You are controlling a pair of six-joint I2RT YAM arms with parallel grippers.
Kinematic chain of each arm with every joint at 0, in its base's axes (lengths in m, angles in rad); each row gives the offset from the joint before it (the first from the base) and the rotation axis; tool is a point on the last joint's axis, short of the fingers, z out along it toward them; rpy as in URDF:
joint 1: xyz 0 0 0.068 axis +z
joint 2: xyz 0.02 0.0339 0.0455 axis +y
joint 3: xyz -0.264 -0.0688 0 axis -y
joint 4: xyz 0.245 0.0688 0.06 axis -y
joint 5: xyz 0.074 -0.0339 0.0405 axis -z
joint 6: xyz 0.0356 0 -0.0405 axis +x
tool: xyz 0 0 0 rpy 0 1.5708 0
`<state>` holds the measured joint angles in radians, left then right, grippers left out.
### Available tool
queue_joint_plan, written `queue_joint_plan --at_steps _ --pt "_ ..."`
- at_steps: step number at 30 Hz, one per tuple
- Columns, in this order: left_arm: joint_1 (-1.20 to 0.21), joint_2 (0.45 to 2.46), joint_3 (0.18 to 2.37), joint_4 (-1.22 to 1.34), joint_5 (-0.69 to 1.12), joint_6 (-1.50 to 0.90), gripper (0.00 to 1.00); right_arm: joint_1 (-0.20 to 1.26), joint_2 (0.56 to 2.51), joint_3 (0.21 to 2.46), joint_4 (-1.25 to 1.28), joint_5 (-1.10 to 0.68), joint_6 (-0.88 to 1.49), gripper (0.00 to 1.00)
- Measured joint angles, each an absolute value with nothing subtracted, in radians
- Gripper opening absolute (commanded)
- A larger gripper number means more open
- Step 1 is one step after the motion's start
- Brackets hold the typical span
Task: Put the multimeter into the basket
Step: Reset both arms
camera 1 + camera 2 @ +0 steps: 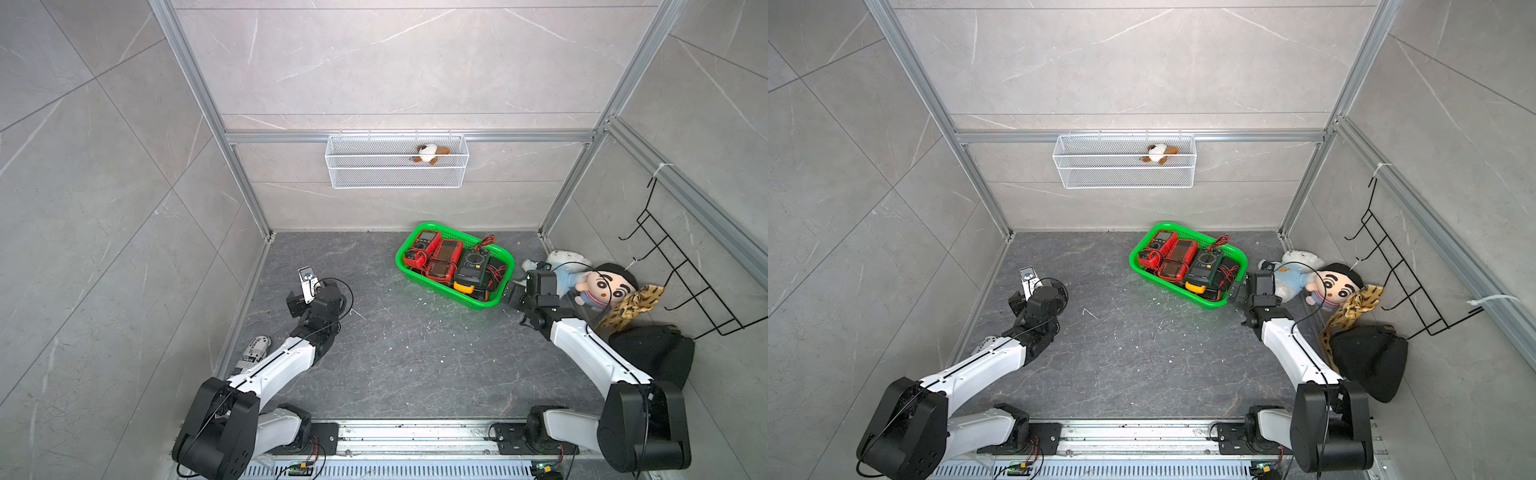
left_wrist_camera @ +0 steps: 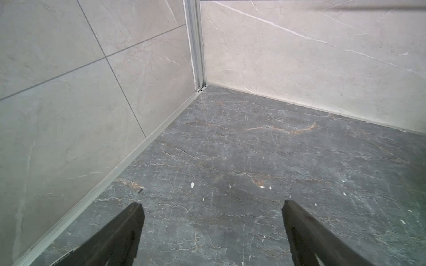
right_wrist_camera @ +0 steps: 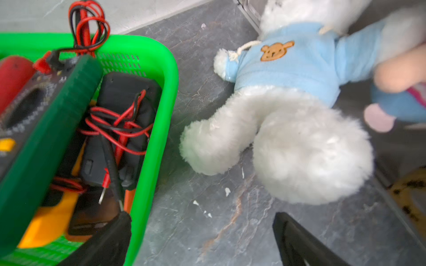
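The bright green basket (image 1: 478,305) (image 1: 1209,304) stands on the dark floor at the back right. Several multimeters lie inside with tangled red and black leads: red ones (image 1: 445,257), a dark green one (image 1: 471,264) (image 3: 46,129) and a yellow one (image 1: 464,286). My right gripper (image 1: 512,293) (image 3: 202,214) is open at the basket's near right corner. One finger is over the basket's inside, the other over the floor, and the rim (image 3: 170,76) is between them; nothing is held. My left gripper (image 1: 301,297) (image 2: 212,203) is open and empty over bare floor near the left wall.
A white plush in a blue shirt (image 1: 557,270) (image 3: 288,115), a doll (image 1: 602,286), a leopard cloth (image 1: 631,305) and a black bag (image 1: 652,357) crowd the right wall. A black wire rack (image 1: 681,270) hangs there. A white mesh basket (image 1: 397,174) hangs on the back wall.
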<state>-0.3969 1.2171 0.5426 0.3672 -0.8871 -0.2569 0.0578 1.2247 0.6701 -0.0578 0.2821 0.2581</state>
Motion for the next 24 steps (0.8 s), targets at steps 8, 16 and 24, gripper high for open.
queue_joint_plan --at_steps 8,16,24 --pt "-0.25 1.201 0.403 0.485 -0.84 -0.242 0.98 0.111 1.199 0.461 0.325 0.331 0.057 1.0" --pt "-0.116 1.16 0.27 0.638 -0.726 -0.215 0.98 0.111 1.304 0.369 0.641 0.296 0.003 1.0" --pt "-0.089 1.282 0.226 0.857 -0.619 -0.168 0.98 0.085 1.443 0.315 0.965 0.214 -0.008 1.0"
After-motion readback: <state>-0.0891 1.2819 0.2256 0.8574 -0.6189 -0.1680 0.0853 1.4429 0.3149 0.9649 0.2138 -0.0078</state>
